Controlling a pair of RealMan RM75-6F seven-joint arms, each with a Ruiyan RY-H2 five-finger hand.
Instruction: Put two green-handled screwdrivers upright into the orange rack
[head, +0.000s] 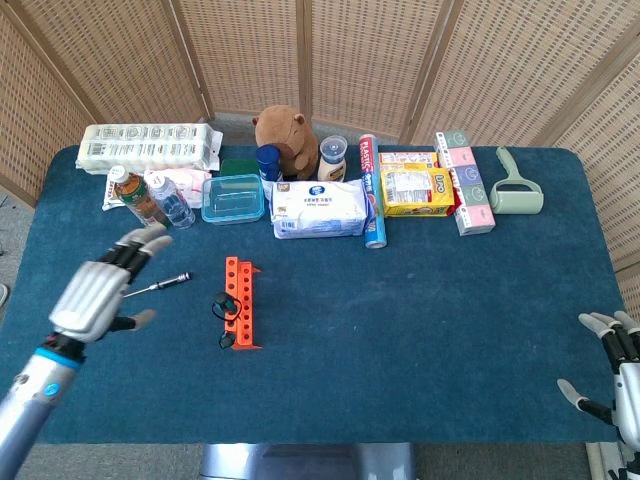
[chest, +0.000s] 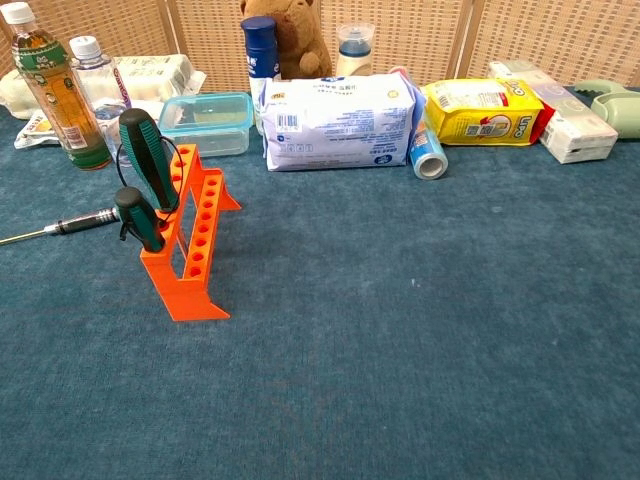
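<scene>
Chest view: two green-handled screwdrivers (chest: 147, 156) racked

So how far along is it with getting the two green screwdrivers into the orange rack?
It looks done: both green-handled screwdrivers, the larger and the smaller, stand in the orange rack. Nothing is in hand: the left hand is open, clear of the rack; the right hand idles at the table's edge. Nothing obvious remains.

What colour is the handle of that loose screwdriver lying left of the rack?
Black, with a bare metal shaft; the loose screwdriver shows best in the chest view.
</scene>
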